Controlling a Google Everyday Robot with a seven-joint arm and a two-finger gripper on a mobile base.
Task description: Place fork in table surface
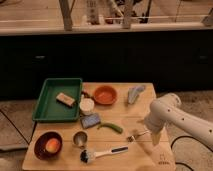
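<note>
- Fork (136, 135), thin and silvery, lies over the right half of the light tan plank table surface (135, 155), tines pointing left toward a curved green pepper (111, 127)
- Gripper (148, 131) sits at the fork's handle end; whether it grips the fork cannot be told
- White, smooth-shelled arm (175, 117) reaches in from the right, elbow bent above the table edge
- Dish brush (102, 153), white-handled, lies near the front edge

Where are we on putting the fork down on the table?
Done: the fork is low over the table surface, right of the green pepper. In hand: the gripper sits at its handle end. Left: confirming the fork lies flat, release and pulling the arm clear.
</note>
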